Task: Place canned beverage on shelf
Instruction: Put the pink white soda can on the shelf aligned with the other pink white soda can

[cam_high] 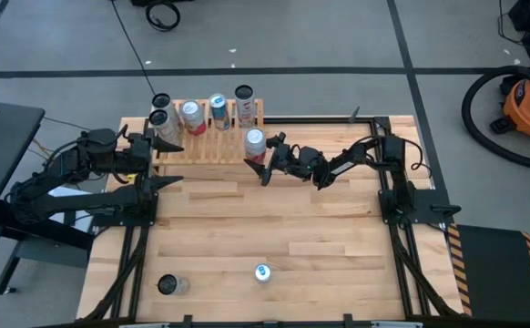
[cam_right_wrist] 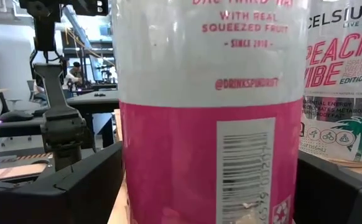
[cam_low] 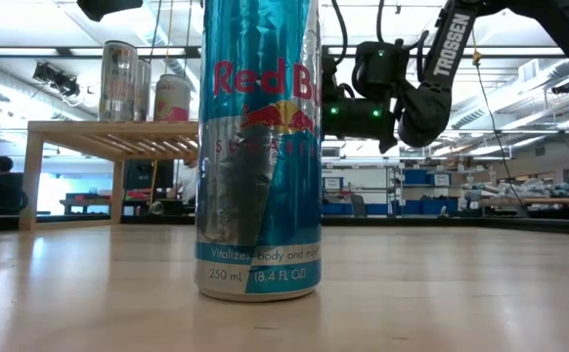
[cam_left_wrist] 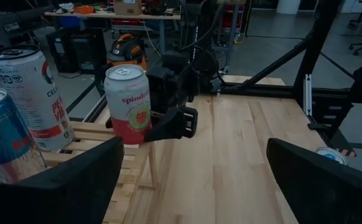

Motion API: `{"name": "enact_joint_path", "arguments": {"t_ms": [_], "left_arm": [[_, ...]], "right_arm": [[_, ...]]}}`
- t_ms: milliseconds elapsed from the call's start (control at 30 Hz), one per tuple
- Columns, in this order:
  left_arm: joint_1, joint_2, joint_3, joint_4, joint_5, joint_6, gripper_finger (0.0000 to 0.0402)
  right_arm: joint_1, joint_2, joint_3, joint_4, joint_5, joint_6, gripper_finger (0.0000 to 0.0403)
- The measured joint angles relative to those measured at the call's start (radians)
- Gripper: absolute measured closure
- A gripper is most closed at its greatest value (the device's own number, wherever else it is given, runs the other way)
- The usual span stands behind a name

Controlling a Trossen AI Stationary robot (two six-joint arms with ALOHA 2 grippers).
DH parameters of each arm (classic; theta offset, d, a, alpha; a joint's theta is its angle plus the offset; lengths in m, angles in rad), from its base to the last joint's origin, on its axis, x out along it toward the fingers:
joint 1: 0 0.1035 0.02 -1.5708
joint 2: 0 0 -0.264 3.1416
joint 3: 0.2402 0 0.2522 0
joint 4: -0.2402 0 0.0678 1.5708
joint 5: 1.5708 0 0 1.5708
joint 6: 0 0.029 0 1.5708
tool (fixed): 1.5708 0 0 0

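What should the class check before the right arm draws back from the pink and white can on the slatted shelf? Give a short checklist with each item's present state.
1. Pink and white can stands upright on the shelf: ok.
2. Right gripper fingers clear of the can's sides: cannot tell.
3. Can apart from the neighbouring Celsius can: ok.
4. Left gripper open, waiting at the shelf's left end: ok.
5. Table behind the right arm free for retreat: ok.

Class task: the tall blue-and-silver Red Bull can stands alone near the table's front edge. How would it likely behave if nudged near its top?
The tall blue-and-silver Red Bull can is narrow for its height, so it would probably tip. Being round, it would likely roll once down. Its glossy metal may feel slippery.
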Motion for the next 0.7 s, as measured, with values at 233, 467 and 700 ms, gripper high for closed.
{"name": "enact_joint_path", "arguments": {"t_ms": [233, 467, 700], "left_arm": [[0.000, 0.000, 0.000, 0.000, 0.000, 0.000, 0.0005], [0.000, 0.012, 0.000, 0.000, 0.000, 0.000, 0.0005], [0.000, 0.014, -0.001, -0.002, 0.000, -0.001, 0.0005]], "right_arm": [[0.001, -0.056, -0.008, -0.042, -0.047, -0.006, 0.0015], [0.010, -0.192, -0.095, -0.059, -0.047, -0.042, 0.0015], [0.012, -0.338, -0.184, -0.059, -0.049, -0.081, 0.0015]]}}
